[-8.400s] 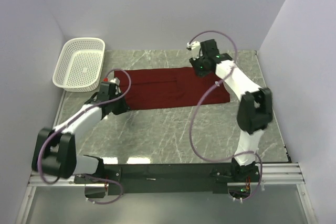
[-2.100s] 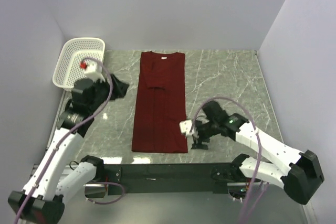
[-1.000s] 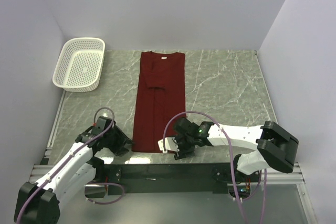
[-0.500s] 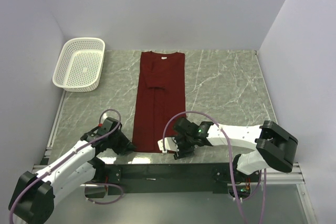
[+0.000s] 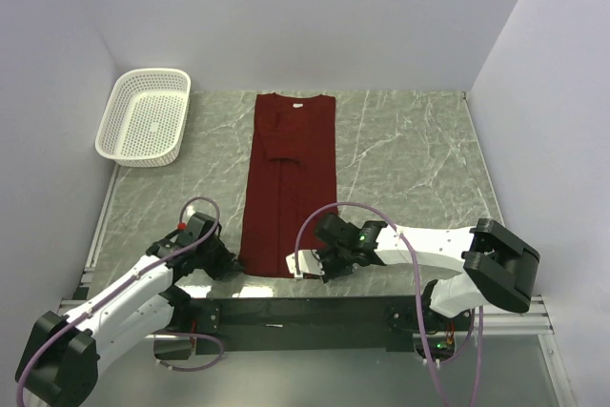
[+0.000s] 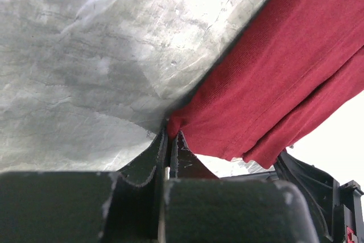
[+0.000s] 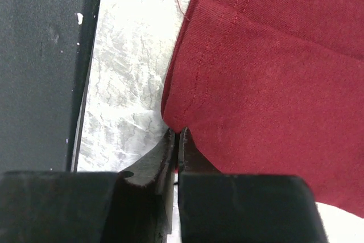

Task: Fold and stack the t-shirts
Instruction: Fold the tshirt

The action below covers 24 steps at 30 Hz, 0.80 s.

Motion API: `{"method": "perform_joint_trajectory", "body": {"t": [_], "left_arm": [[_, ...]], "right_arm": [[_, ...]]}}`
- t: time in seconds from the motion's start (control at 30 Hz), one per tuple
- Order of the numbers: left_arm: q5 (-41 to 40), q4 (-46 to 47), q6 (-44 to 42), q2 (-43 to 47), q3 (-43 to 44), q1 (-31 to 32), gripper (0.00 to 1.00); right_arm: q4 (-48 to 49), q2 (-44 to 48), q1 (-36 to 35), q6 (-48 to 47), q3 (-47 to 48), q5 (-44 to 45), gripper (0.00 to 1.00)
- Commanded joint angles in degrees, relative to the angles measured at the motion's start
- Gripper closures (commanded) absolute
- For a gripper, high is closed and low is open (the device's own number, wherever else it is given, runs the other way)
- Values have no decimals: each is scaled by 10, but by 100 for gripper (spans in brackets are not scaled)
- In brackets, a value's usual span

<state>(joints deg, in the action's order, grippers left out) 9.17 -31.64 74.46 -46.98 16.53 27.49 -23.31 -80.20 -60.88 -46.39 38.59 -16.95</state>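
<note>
**Item 1. White plastic mesh basket** (image 5: pixel 152 72). It stands well to the left of the t-shirt, level with its collar end and apart from it. It sits upright near the table's far left corner.

**Item 2. Left end effector** (image 5: pixel 229 269). It lies low at the t-shirt's near left corner. In the left wrist view (image 6: pixel 169 132) the two dark fingers are pressed together, with the tip of the cloth corner pinched between them and the fabric bunched into a small fold at the grip. A purple cable (image 5: pixel 195 202) loops over the arm, left of the t-shirt's near half.

**Item 3. Maroon t-shirt** (image 5: pixel 291 178). It is plain and folded lengthwise into a narrow strip lying flat on the table. Its collar is at the far end, with a small white label (image 5: pixel 296 103), and its hem is at the near edge. The wrist views show layered cloth with stitched hems (image 6: pixel 284 72) (image 7: pixel 273 83).

**Item 4. Right end effector** (image 5: pixel 324 270). It lies low at the t-shirt's near right corner. In the right wrist view (image 7: pixel 175 135) the fingers are closed, nipping the rounded corner of the folded hem. A second purple cable (image 5: pixel 315 216) arches across the t-shirt's near right part.

**Item 5. Table** (image 5: pixel 410 159). It has a grey marbled top that carries the t-shirt, with bare surface showing on both sides of it.
</note>
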Motion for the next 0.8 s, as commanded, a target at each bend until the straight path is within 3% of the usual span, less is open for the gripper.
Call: {"method": "perform_joint_trajectory", "body": {"t": [0.0,0.37,0.57,0.77], "left_arm": [[-6,-5,-7,17,23,1,99],[19,28,1,7,78,0,100],[8,45,-37,-78,165,-21,100],[30,82,-95,-207,254,-89,100]], "right_arm": [[4,-2,-1,2,13,-4,100],[-63,68,132,2,90,-129,100],[-93,30,205,-5,162,-151,100],[-101,-48,257,-10,242,-151,100]]}}
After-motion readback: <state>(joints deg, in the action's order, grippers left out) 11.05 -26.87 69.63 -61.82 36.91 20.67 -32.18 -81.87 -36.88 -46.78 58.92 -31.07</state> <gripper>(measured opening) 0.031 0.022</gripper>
